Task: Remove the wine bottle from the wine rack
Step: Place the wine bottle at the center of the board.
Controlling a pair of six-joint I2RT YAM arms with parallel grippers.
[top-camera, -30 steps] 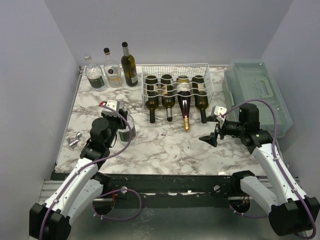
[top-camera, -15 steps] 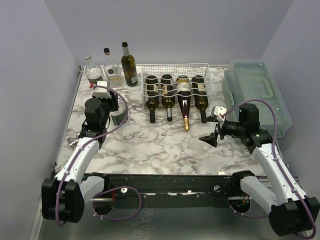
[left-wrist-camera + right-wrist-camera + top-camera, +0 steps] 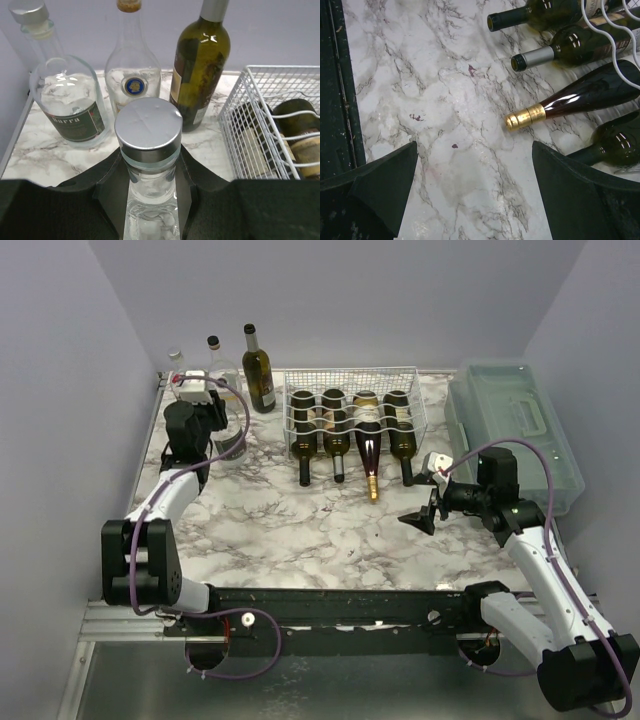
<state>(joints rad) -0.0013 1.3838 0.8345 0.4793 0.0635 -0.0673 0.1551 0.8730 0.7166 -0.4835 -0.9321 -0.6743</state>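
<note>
The left fingers (image 3: 111, 187) are clamped on a clear bottle (image 3: 150, 150) with a shiny silver cap. They squeeze it just under the cap, one finger on each side. The left arm reaches far out to the back left part of the marble tabletop (image 3: 320, 530). I cannot tell if the bottom of the clear bottle touches the tabletop.

Just behind it stand three more bottles, all upright by the back wall: a round bottle (image 3: 70, 105) with a green label, a tall clear bottle (image 3: 134, 80) with a blue dot, and a dark green bottle (image 3: 200, 60).

The white wine rack (image 3: 355, 390) sits at the back, in the middle of the tabletop, just to the right of the clear bottle. Four wine bottles (image 3: 336, 440) lie on their sides in it, side by side. Their necks poke out toward the arms. One of them — the red bottle (image 3: 590, 95) with a gold top — sticks out the most.

The right fingers (image 3: 380, 185) are wide apart with nothing between them. They hang over the bare tabletop in front of the rack, near the gold top but not touching it.

A see-through plastic box (image 3: 515, 430) with a handle sits on the right side, next to the rack.
</note>
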